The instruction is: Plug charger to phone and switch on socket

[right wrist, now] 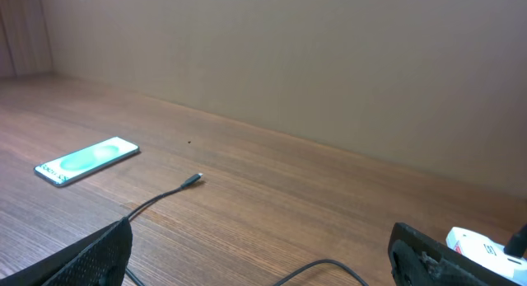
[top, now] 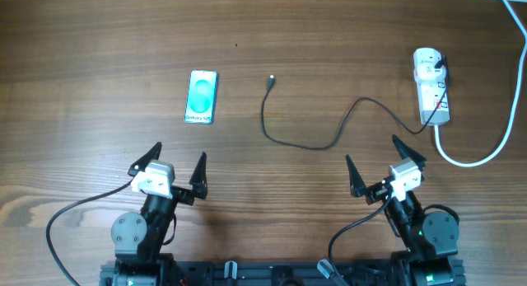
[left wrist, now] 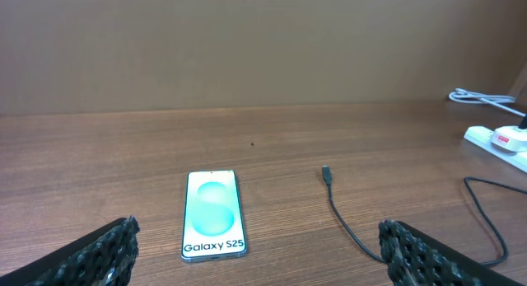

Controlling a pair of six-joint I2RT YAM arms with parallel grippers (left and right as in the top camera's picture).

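Observation:
The phone (top: 202,96) lies flat on the wooden table, cyan screen up; it also shows in the left wrist view (left wrist: 213,215) and the right wrist view (right wrist: 86,161). The charger's black cable (top: 309,142) runs from the socket (top: 431,86) leftward, its plug tip (top: 271,78) lying loose to the right of the phone. The tip shows in the left wrist view (left wrist: 327,172) and the right wrist view (right wrist: 193,180). My left gripper (top: 179,169) is open and empty, near the front edge, below the phone. My right gripper (top: 384,166) is open and empty, below the socket.
A thick white cord (top: 502,113) loops from the socket toward the far right corner. The socket's end shows at the right edge of the left wrist view (left wrist: 502,142) and the right wrist view (right wrist: 486,245).

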